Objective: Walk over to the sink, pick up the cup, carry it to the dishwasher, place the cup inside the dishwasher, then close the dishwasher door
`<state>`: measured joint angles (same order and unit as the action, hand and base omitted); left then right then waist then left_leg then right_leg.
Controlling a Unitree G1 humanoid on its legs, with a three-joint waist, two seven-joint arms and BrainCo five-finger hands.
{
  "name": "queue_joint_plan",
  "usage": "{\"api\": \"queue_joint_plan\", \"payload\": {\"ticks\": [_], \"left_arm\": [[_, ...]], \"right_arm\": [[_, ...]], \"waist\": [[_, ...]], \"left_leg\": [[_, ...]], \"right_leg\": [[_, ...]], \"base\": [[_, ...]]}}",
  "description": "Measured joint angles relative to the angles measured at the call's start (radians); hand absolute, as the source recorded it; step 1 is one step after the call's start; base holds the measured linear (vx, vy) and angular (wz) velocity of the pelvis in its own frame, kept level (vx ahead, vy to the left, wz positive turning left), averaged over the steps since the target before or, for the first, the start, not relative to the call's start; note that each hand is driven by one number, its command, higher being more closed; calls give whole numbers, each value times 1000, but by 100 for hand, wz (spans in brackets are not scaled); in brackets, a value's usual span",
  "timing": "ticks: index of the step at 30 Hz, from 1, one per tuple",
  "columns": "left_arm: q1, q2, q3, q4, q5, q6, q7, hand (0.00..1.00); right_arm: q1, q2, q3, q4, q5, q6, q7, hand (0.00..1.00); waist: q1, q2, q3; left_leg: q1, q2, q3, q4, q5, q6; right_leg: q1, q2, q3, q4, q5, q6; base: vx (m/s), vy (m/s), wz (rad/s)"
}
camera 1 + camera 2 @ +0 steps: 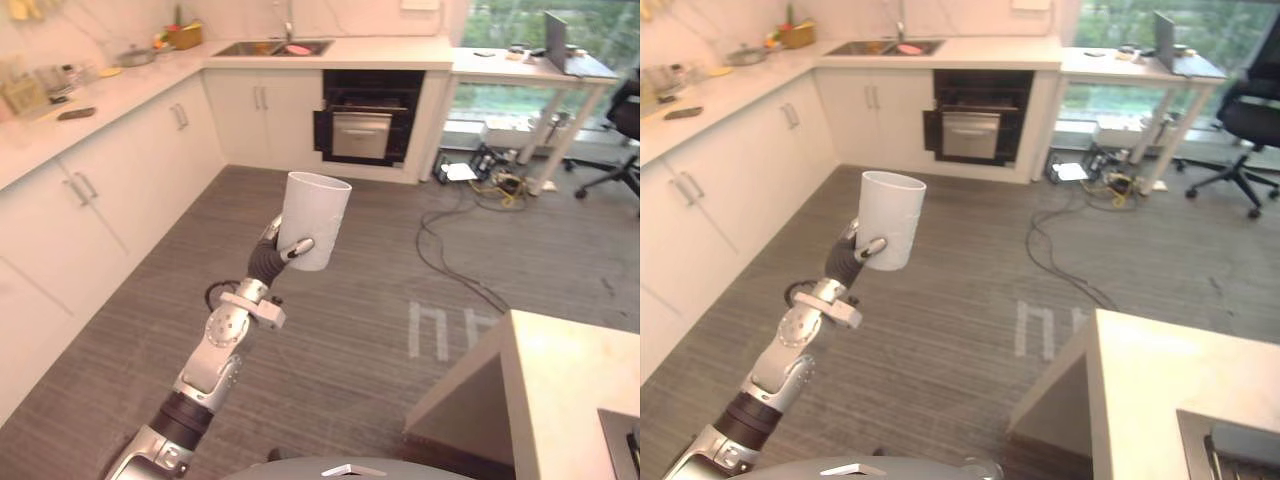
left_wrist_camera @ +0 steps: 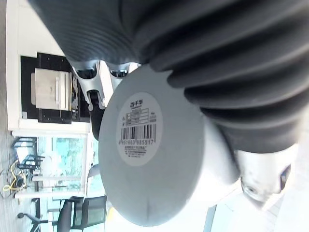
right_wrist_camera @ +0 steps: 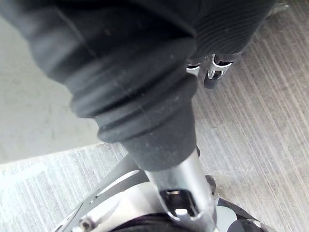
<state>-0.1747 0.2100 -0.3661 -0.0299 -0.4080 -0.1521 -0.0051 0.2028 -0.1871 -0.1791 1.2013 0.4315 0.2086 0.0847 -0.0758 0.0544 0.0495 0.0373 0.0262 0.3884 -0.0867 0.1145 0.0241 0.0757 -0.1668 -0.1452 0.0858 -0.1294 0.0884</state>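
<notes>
Left hand (image 1: 271, 252) | fingers (image 1: 298, 247) wrapped round cup (image 1: 316, 215) lower wall | cup upright

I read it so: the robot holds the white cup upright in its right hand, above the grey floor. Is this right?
No: the left hand holds the cup, as the left eye view shows. It is upright and above the grey floor.
</notes>
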Motion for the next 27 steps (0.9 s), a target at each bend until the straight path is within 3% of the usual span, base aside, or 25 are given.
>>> {"api": "queue_joint_plan", "payload": {"ticks": [1, 2, 11, 15, 18, 21, 22, 23, 24, 25, 26, 27], "left_arm": [[0, 9, 23, -1, 0, 1, -5, 100], [3, 86, 129, 0, -3, 5, -46, 100], [30, 76, 146, 3, -26, 11, -47, 100], [120, 17, 216, 2, -50, 66, -35, 100], [173, -11, 214, 2, -49, 125, -2, 100], [159, -47, 187, 2, -48, 171, 28, 100], [144, -50, 167, 2, -48, 181, 43, 100], [122, -53, 162, 2, -48, 192, 55, 100], [114, -56, 162, 2, -48, 197, 62, 100], [113, -67, 164, 1, -48, 199, 68, 100], [114, -72, 171, 1, -48, 199, 77, 100], [114, -71, 167, 1, -47, 199, 80, 100]], "right_arm": [[1, 2, 1, 0, 23, 11, 0, 0], [20, 53, -69, -4, 90, 32, 13, 0], [30, 49, -52, -7, 94, 24, 45, 0], [48, 42, -19, -10, 157, 60, 88, 0], [67, 51, -73, -13, 171, 94, 87, 0], [81, 69, -193, -28, 187, 100, 73, 0], [86, 73, -217, -48, 202, 93, 64, 0], [86, 80, -235, -57, 202, 72, 64, 0], [87, 80, -240, -60, 201, 60, 65, 0], [89, 78, -262, -64, 199, 40, 67, 0], [87, 80, -276, -68, 197, 21, 72, 0], [86, 83, -277, -71, 193, 10, 79, 0]], "waist": [[-2, -3, -2], [-34, -78, 35], [-34, -79, 35], [-33, -81, 35], [-36, -76, 34], [-49, -63, 38], [-56, -61, 52], [-59, -64, 55], [-61, -69, 58], [-63, -49, 68], [-61, -41, 71], [-61, -38, 71]], "left_leg": [[0, 3, 14, 0, -3, -1], [68, 2, 48, -1, -42, -36], [74, 0, 47, -1, -55, -40], [84, -4, 49, 0, -68, -46], [89, -12, 47, 0, -80, -43], [102, -34, -6, 0, -110, -28], [118, -35, -30, 1, -118, -16], [149, -52, -38, 1, -130, -2], [165, -59, -43, 1, -139, 6], [199, -62, -57, 1, -157, 20], [223, -51, -63, 1, -172, 21], [229, -45, -70, 2, -177, 21]], "right_leg": [[0, 0, 0, -17, 13, 0], [82, -6, -8, -98, 75, 23], [92, -6, -12, -106, 72, 18], [101, -7, -12, -112, 66, 8], [102, -15, -24, -91, 47, -19], [41, -60, -70, 128, -10, -36], [-33, -90, -85, 335, -9, -38], [-126, -140, -86, 564, 30, -89], [-166, -165, -89, 661, 76, -117], [-233, -194, -82, 810, 129, -142], [-287, -176, -79, 884, 54, -100], [-308, -156, -83, 884, 28, -81]], "base": [[59, 18, -33], [28, 8, -18], [0, 0, 0], [12, -3, -1], [67, -8, 4], [93, 28, 29], [55, 65, 34], [60, 87, 33], [176, 149, 29], [222, 159, 19], [194, 133, 19], [202, 94, 32]]}}
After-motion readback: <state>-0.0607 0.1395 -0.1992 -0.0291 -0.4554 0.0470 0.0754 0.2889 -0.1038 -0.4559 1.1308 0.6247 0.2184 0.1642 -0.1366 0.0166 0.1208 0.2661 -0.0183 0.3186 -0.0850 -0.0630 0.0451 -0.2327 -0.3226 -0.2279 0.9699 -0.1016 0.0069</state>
